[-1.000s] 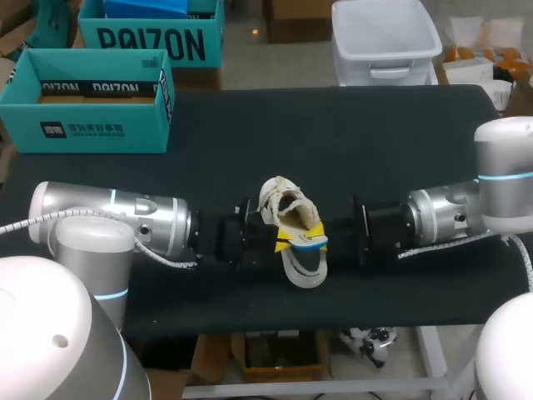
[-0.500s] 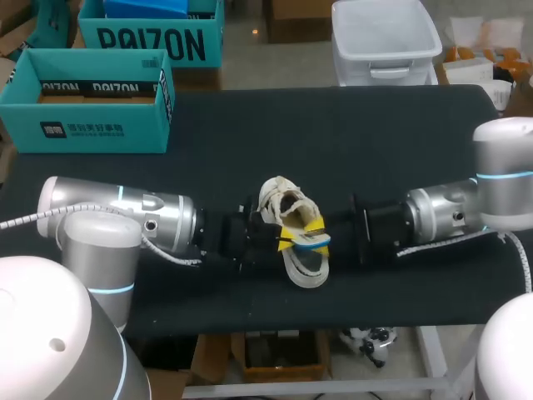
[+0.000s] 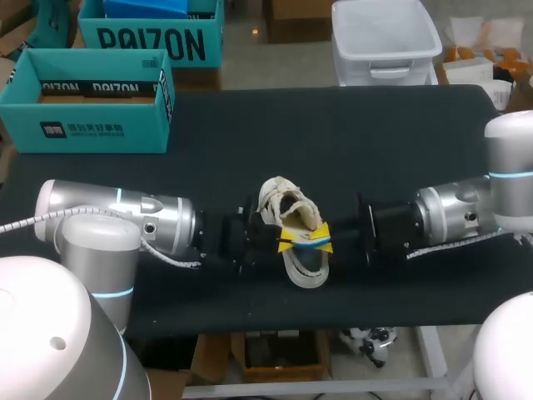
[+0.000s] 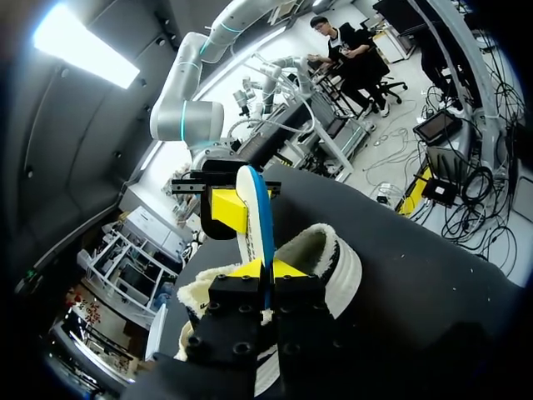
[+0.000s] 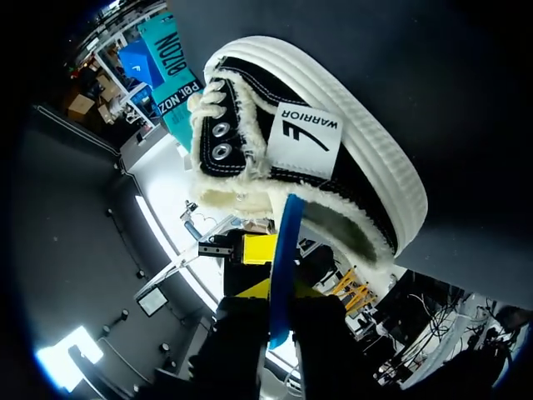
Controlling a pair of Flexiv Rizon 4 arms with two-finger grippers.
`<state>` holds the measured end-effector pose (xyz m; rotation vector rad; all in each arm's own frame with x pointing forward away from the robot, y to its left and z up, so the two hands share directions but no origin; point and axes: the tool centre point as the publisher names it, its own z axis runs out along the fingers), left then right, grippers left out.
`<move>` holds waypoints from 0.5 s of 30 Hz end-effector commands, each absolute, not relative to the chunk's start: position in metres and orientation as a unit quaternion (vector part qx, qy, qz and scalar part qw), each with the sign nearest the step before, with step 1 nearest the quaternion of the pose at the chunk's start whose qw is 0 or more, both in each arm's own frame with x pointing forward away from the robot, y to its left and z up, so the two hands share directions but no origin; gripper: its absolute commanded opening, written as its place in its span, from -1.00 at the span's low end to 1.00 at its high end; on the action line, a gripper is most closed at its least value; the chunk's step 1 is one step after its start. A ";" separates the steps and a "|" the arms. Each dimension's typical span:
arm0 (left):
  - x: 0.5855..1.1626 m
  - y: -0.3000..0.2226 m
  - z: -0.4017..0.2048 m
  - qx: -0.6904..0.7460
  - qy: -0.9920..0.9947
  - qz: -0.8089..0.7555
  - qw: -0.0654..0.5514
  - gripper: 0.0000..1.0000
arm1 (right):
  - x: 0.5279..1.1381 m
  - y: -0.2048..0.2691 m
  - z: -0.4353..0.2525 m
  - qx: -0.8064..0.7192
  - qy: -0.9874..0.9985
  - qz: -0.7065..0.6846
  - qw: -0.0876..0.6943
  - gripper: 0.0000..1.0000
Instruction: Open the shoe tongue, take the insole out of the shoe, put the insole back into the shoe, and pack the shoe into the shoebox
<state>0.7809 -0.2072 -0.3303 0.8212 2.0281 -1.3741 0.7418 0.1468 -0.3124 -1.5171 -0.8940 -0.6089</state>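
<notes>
The insole [image 3: 306, 244] is thin, white on one face and blue along its edge. It stands on its thin side just over the open heel end of the shoe [image 3: 283, 204]. I cannot tell if its low end is inside the shoe or not.

The shoe is black with a thick white sole and fluffy cream lining. It sits in the middle of the dark table [image 3: 333, 142], between the two arms.

The left gripper [image 3: 286, 242] comes in from the left and pinches one end of the insole flat between its yellow tips. The right gripper [image 3: 323, 240] comes in from the right. It looks clamped on the other end, with the blue edge running down between its fingers.

The insole looks light and bendy, I think, like foam. It should flop if it is held by only one end, so a pinch on its flat faces near an end is best. A hard squeeze could crease it. The shoe looks soft on top but firm at the sole, and not heavy. The stiff heel or the sole's side looks like a good place to grab it.

The green shoebox [image 3: 92, 125] sits open at the far left of the table, well apart from the shoe
</notes>
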 end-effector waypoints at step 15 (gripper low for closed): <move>0.761 -0.219 -0.320 0.320 0.735 -0.529 0.278 -1.00 | 0.746 0.151 -0.324 -0.642 -0.383 -0.262 0.610 -1.00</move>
